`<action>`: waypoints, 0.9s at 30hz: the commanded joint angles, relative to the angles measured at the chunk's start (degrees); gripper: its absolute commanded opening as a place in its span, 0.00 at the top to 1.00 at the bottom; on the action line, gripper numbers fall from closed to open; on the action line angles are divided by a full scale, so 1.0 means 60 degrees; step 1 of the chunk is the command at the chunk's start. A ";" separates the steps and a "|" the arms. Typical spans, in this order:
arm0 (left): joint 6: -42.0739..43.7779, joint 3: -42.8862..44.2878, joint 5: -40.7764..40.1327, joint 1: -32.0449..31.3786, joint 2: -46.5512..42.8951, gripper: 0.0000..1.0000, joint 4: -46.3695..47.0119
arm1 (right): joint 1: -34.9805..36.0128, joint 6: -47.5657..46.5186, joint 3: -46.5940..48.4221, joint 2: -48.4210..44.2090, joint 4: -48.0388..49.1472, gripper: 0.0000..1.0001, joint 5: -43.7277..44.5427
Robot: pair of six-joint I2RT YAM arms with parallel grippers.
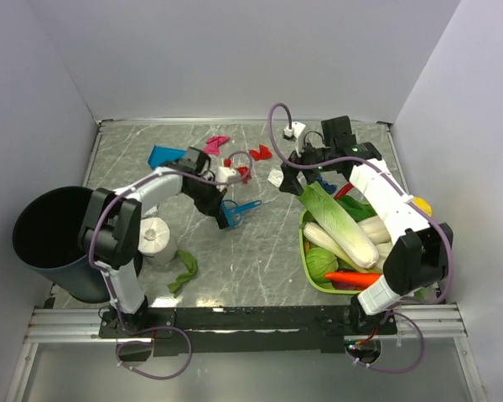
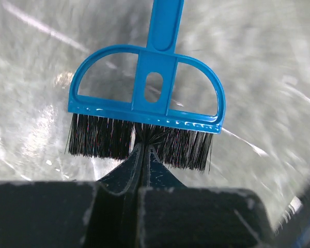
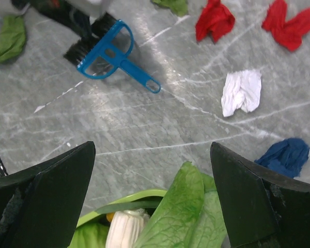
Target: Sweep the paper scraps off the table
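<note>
My left gripper (image 1: pixel 220 209) (image 2: pixel 143 147) is shut, its tips pinching the middle of the black bristles of a blue hand brush (image 1: pixel 237 211) (image 2: pixel 147 90) (image 3: pixel 113 54) that it holds just over the grey table (image 1: pixel 260 243). Paper scraps lie behind it: magenta (image 1: pixel 216 144), red (image 1: pixel 260 152) (image 3: pixel 215 20), a second red one (image 3: pixel 288 23), white (image 1: pixel 275 177) (image 3: pixel 241 92) and blue (image 3: pixel 284 155). A green scrap (image 1: pixel 183 270) (image 3: pixel 10 36) lies near the front left. My right gripper (image 1: pixel 302 166) (image 3: pixel 152 196) hangs open above the basket's far rim, holding nothing.
A black bin (image 1: pixel 50 239) stands at the left edge beside a white tissue roll (image 1: pixel 157 237). A green basket (image 1: pixel 304 243) (image 3: pixel 129 199) of vegetables fills the right side. A flat blue piece (image 1: pixel 163 156) lies at the back left. White walls enclose the table.
</note>
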 commanded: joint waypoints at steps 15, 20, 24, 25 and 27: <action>0.5228 0.4927 0.6281 0.2069 0.1697 0.99 -0.6545 | 0.1110 -0.3868 -0.0368 -0.0388 0.1591 0.02 -0.1076; 0.5741 0.5267 0.6310 0.2069 0.2006 0.99 -0.7309 | 0.1872 -0.5874 -0.0735 -0.0214 0.2240 0.07 -0.0709; 0.5772 0.5177 0.6354 0.2069 0.1874 0.99 -0.7324 | 0.2384 -0.7089 -0.0574 0.0153 0.2022 0.11 -0.0519; 0.5757 0.5148 0.6354 0.2069 0.1859 0.99 -0.7324 | 0.2429 -0.7397 -0.0588 0.0212 0.2253 0.11 -0.0388; 0.5786 0.5090 0.6384 0.2069 0.1830 0.99 -0.7309 | 0.2575 -0.7458 -0.0778 0.0329 0.2722 0.14 -0.0241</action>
